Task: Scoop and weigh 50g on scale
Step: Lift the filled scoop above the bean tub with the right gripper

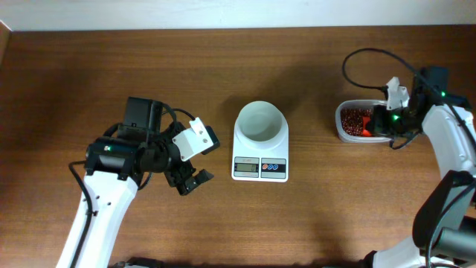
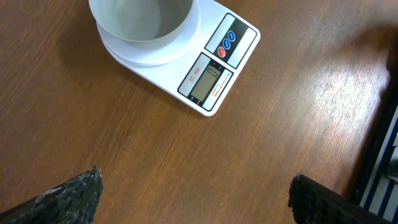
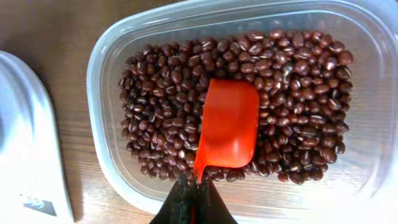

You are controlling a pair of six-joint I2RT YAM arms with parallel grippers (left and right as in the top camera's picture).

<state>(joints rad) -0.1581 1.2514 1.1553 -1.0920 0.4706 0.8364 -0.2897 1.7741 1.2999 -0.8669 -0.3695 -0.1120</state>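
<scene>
The white scale (image 1: pixel 260 151) stands at the table's middle, its round bowl (image 1: pixel 260 123) empty; the left wrist view shows it too, scale (image 2: pixel 211 68). Dark reddish-brown beans (image 3: pixel 168 93) fill a clear plastic tub (image 3: pixel 106 155) at the right, tub (image 1: pixel 358 121). My right gripper (image 3: pixel 194 186) is shut on the handle of an orange-red scoop (image 3: pixel 230 124), whose cup rests on the beans with its underside up. My left gripper (image 1: pixel 191 181) hangs open over bare table left of the scale, its fingertips (image 2: pixel 74 193) wide apart with nothing between them.
Wooden table (image 1: pixel 320 216) all round. A black cable (image 1: pixel 357 63) loops above the tub by the right arm. In the right wrist view the scale's edge (image 3: pixel 25 143) lies just left of the tub.
</scene>
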